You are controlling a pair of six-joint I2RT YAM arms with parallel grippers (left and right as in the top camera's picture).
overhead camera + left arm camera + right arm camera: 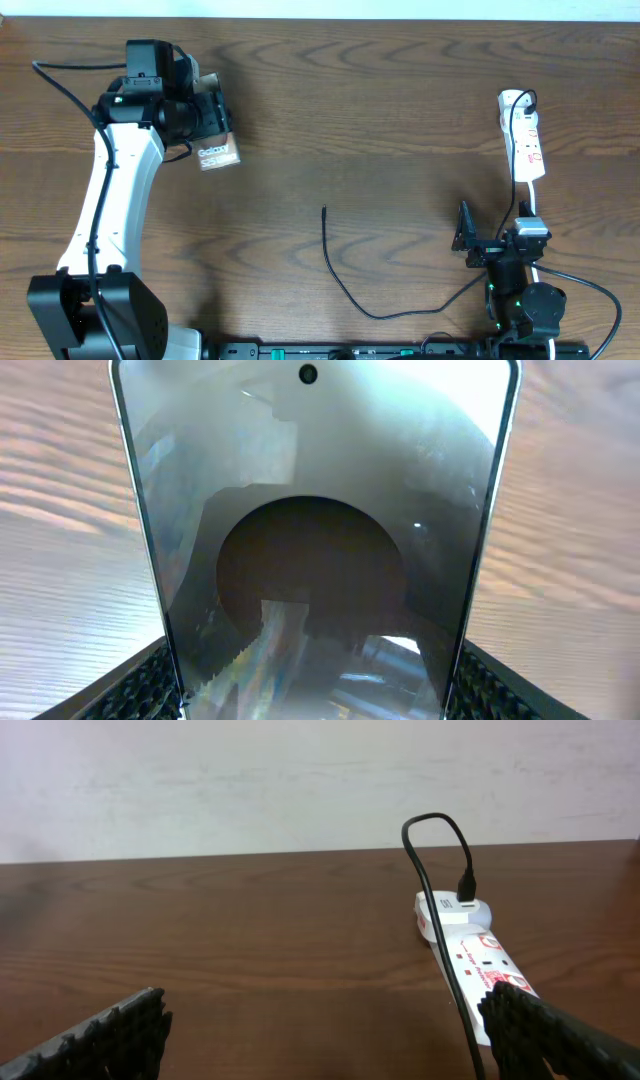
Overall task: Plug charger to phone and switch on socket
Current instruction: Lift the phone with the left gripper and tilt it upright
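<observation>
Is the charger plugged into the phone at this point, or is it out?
Out. The charger ends in a free tip lying on the table, well apart from the phone at the far left.

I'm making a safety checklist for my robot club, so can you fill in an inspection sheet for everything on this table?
Surface: brown wooden table.
Job's things: phone in the left claw; charger lying with its tip loose mid-table, not in the phone; socket at the right, switch too small to read.
Clutter: nothing seen.
Grippers: left claw closed on the phone's edges; right claw open, empty.
Cables: black plug sits in the socket; white cord leaves its near end.
Surroundings: pale wall behind the table.
</observation>
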